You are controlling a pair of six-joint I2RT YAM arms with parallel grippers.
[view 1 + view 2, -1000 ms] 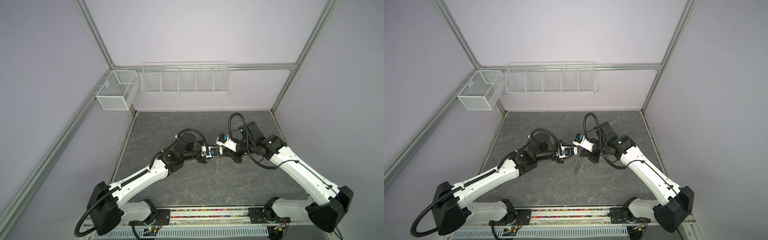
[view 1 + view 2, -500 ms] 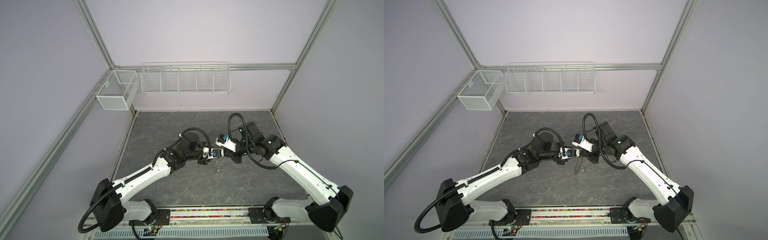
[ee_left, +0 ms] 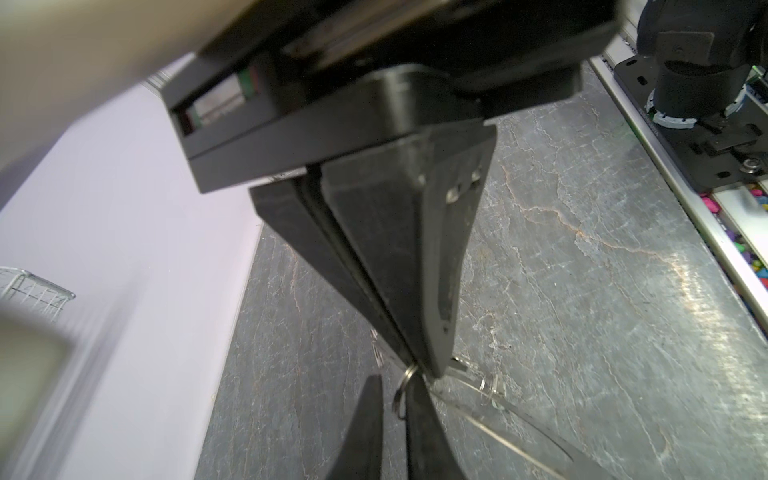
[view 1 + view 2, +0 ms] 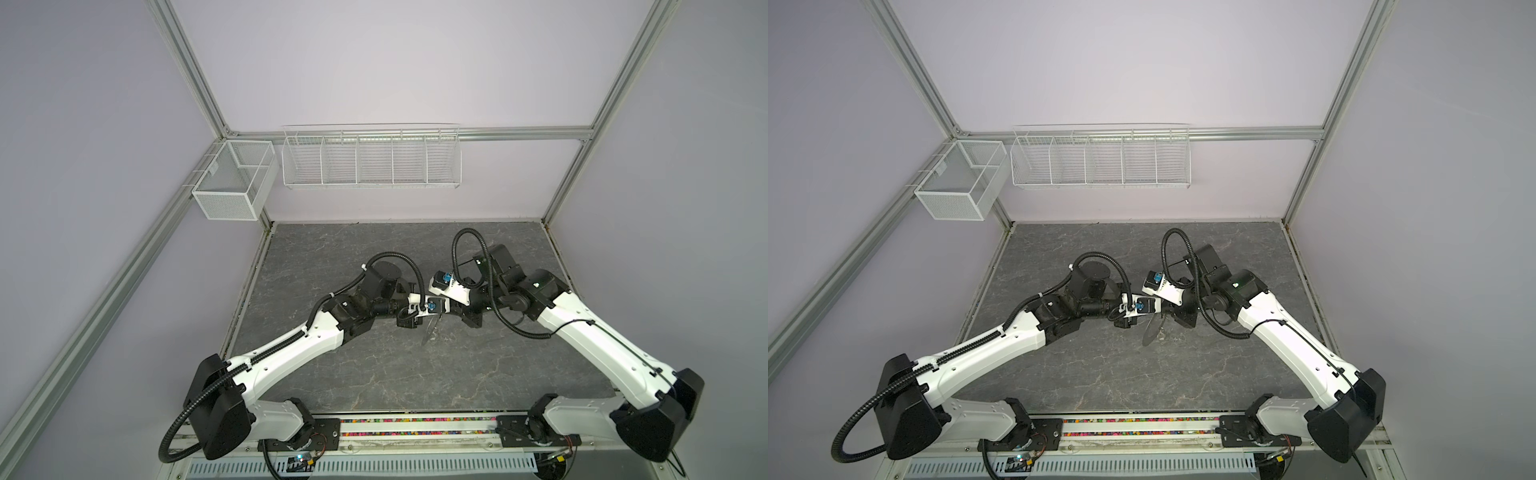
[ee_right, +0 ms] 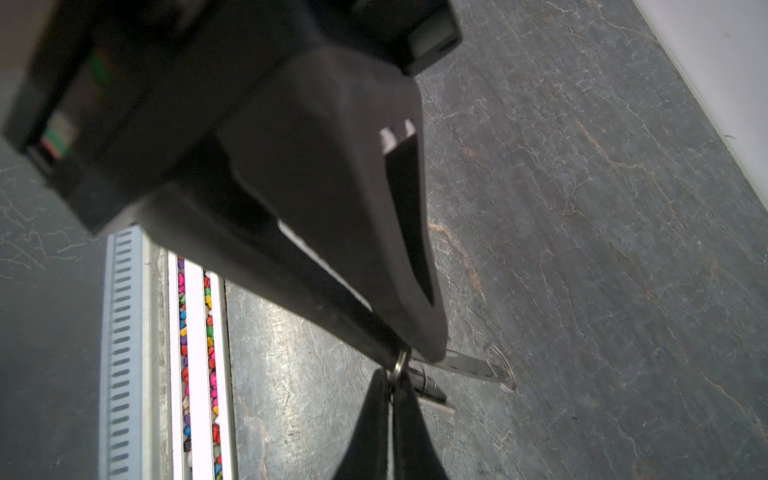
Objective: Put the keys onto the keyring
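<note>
The keyring (image 4: 429, 330) (image 4: 1151, 332), a flat grey disc, hangs on edge above the mat where the two arms meet in both top views. My right gripper (image 5: 390, 399) is shut on a small wire loop (image 5: 400, 365) of the keyring. The disc (image 5: 473, 368) sticks out edge-on behind it. Beside that loop hangs a black-headed key (image 5: 428, 388) with a silver blade. My left gripper (image 3: 395, 399) faces the right one tip to tip. Its jaws stand a narrow gap apart, with the same wire loop (image 3: 401, 390) between them and the disc (image 3: 511, 419) just beyond.
A white wire rack (image 4: 370, 158) hangs on the back wall and a mesh basket (image 4: 232, 187) on the left wall. A rail filled with coloured stones (image 4: 415, 426) runs along the mat's front edge, with the arm bases at its two ends.
My left arm has barely moved, its tips still meeting the right gripper. Its jaws have narrowed around the wire loop. The right gripper and the keyring have stayed put.
</note>
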